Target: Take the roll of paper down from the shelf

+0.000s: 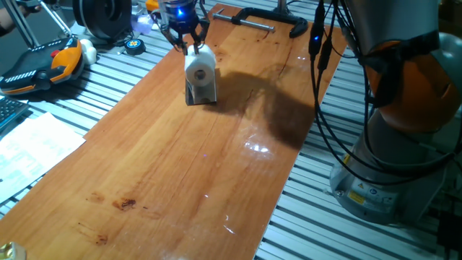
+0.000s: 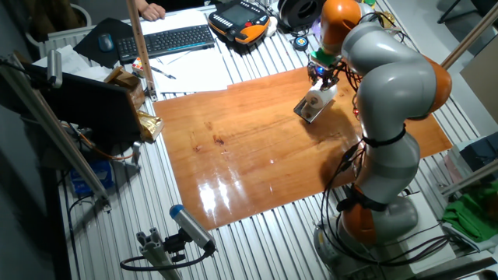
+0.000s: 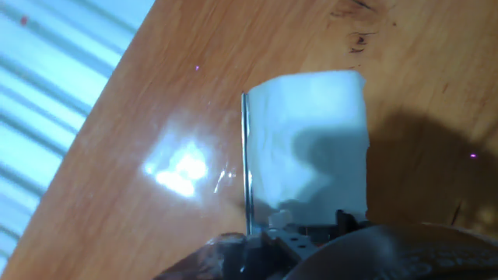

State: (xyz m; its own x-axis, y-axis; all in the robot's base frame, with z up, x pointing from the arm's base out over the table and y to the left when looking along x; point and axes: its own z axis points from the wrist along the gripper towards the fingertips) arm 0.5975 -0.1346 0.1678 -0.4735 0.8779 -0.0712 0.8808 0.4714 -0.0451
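You see the roll of paper sitting on top of the shelf, far along the wooden table. The gripper hangs right over the roll; its fingers look spread, perhaps touching it, though you cannot tell for sure.

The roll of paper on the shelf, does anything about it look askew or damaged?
Nothing stands out. The roll of paper sits level on the shelf, its core facing sideways, with no visible tears. The pincer hovers just above it; whether they touch is unclear.
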